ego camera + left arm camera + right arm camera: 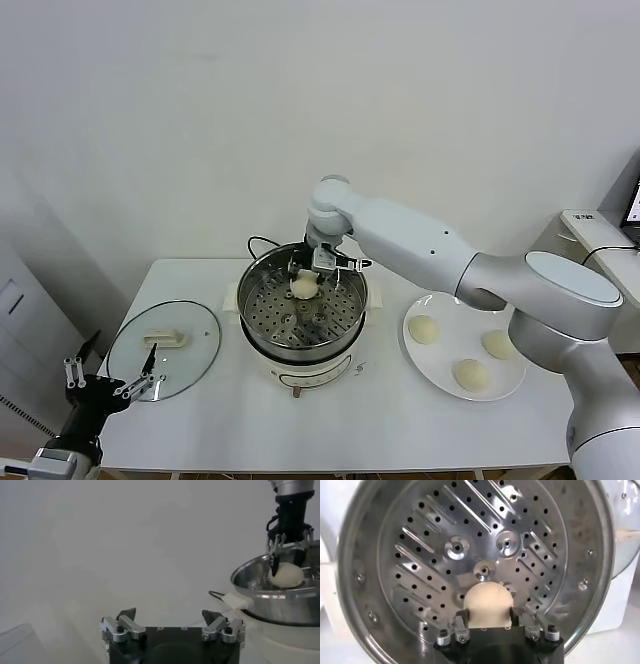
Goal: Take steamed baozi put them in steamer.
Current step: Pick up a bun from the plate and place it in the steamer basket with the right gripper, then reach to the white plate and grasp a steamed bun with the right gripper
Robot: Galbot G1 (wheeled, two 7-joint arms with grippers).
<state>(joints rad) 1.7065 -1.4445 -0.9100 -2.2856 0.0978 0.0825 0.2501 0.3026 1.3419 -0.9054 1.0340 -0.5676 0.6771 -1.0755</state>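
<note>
Over steamer [352, 305] rim, right claw [305, 275] gripping baozi [303, 287]

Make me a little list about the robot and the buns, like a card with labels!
bun being moved: one baozi held by the right gripper over the steamer
buns waiting: three on the white plate
steamer inside: only the held bun, above the holey bottom
lid: glass lid off, flat on the table beside the steamer
left gripper: open, idle near the lid
</note>
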